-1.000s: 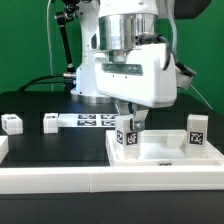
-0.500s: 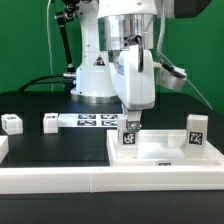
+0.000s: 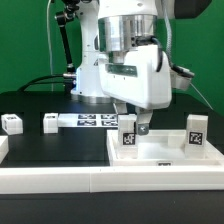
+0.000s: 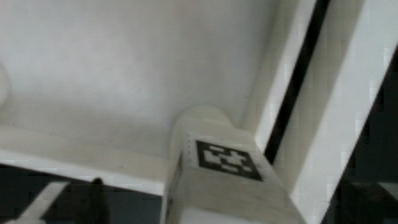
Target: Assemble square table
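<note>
Claw (image 3: 132, 122) — spread, gripping nothing, close over the upright leg (image 3: 127, 136) at the table top's (image 3: 165, 158) 8 o'clock corner. Second leg (image 3: 196, 132) — 4 o'clock corner, also upright.

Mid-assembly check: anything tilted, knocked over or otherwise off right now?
Nothing stands out. The leg under the end effector stands upright in a corner of the square top. The second leg is upright too. The far-left leg and its neighbour leg sit loose on the exterior view's left, not yet fitted.
</note>
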`<state>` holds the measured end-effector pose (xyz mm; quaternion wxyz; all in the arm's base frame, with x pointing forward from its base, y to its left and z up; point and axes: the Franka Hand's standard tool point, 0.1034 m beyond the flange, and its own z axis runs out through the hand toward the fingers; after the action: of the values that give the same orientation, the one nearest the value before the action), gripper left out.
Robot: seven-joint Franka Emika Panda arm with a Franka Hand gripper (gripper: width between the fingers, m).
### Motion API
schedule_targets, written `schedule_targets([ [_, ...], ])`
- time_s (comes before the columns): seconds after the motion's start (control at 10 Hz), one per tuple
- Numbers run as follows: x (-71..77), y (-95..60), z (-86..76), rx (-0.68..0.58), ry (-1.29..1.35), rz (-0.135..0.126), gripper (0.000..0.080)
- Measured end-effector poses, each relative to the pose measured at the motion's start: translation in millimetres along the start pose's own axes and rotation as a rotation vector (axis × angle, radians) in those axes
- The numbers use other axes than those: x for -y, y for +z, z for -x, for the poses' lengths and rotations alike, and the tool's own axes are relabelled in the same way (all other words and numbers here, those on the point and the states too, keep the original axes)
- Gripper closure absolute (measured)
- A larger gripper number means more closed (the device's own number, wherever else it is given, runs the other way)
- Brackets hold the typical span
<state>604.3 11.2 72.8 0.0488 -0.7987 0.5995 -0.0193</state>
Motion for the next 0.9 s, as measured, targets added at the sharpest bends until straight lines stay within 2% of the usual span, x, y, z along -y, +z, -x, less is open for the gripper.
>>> schedule_targets([
  [0.7,-0.5,0.4,-3.5,-0.002,-0.692,0.001,0.0151],
  [0.9,0.7,0.1,-1.9,-0.007,-0.865,0.008,0.0151],
])
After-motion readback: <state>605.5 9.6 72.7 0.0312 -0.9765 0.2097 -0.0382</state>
